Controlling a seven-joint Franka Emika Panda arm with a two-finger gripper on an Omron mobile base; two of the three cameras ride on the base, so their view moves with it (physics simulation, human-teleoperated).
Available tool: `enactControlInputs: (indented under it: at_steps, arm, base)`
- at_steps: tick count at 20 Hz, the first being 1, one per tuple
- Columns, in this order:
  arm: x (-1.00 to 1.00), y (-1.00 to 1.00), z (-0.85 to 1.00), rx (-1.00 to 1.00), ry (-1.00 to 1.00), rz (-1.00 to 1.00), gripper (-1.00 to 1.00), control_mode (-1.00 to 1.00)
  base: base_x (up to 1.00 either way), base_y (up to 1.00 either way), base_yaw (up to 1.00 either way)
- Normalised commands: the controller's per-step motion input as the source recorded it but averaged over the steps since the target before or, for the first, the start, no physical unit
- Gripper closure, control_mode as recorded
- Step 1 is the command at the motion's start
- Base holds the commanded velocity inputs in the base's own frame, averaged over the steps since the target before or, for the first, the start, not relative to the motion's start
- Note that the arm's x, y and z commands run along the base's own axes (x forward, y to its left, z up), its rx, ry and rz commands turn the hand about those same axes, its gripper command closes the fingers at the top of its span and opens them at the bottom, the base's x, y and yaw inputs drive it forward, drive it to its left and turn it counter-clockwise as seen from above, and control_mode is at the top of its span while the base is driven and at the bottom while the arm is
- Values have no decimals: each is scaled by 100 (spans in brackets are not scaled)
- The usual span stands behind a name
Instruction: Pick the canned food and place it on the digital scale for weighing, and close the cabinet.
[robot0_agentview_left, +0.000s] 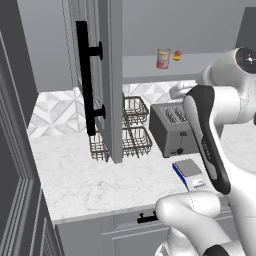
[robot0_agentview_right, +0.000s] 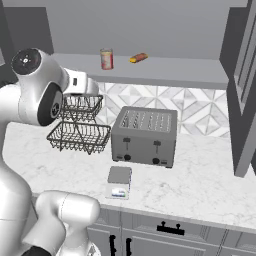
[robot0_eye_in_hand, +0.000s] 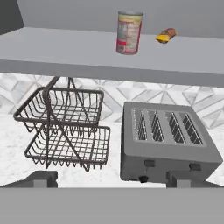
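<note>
Nearest us, our gripper's (robot0_eye_in_hand: 112, 178) fingertips stand wide apart, holding nothing. Beyond, the digital scale (robot0_agentview_right: 119, 181) sits before the toaster (robot0_eye_in_hand: 168, 142); farthest, the canned food (robot0_eye_in_hand: 129, 32) stands upright on the open cabinet's (robot0_agentview_left: 111, 80) shelf.

The scale (robot0_agentview_left: 191, 173) is partly covered by the arm in the left base view, and its display is too small to be read. The toaster's (robot0_agentview_left: 172, 129) right end is hidden there too. The open cabinet door (robot0_agentview_left: 95, 75) is cut off at the top edge and screens part of the wire basket (robot0_agentview_left: 131, 135). The can's (robot0_eye_in_hand: 129, 33) label print is too blurred to be read.
</note>
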Motion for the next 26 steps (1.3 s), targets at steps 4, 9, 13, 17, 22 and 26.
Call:
enactControlInputs:
  at_steps: [4, 9, 13, 17, 22, 26]
  arm:
    - [-7, -4, 69, 0, -12, 0, -100, -100]
    - [0, -3, 45, 0, -12, 0, -100, -100]
    - [19, 0, 10, 0, -23, 0, -100, -100]
    - [30, -6, 0, 1, -28, 0, -100, -100]
    - [38, -6, 0, 1, -2, 0, -100, -100]
    - [38, -1, 0, 0, 1, 0, -100, -100]
  base:
    - [0, 0, 0]
    - [0, 0, 0]
    - [0, 0, 0]
    - [0, 0, 0]
    - [0, 0, 0]
    - [0, 0, 0]
